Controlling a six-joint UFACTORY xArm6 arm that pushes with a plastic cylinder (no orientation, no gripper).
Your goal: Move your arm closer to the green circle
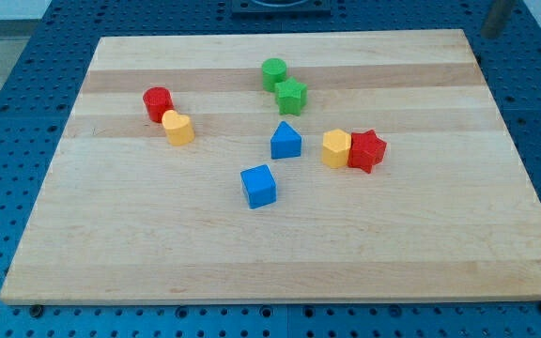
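Observation:
The green circle (pixel 273 73) stands near the board's top middle. A green star (pixel 291 95) touches it on its lower right. A dark blurred rod enters at the view's top right corner. My tip (pixel 489 36) is just past the board's top right corner, far to the right of the green circle and slightly above it. It touches no block.
A red cylinder (pixel 158 102) and a yellow block (pixel 178 128) sit together at the left. A blue triangle (pixel 285 141) and a blue cube (pixel 258 185) are in the middle. A yellow hexagon (pixel 336 148) touches a red star (pixel 366 150). The wooden board (pixel 421 253) lies on a blue perforated table.

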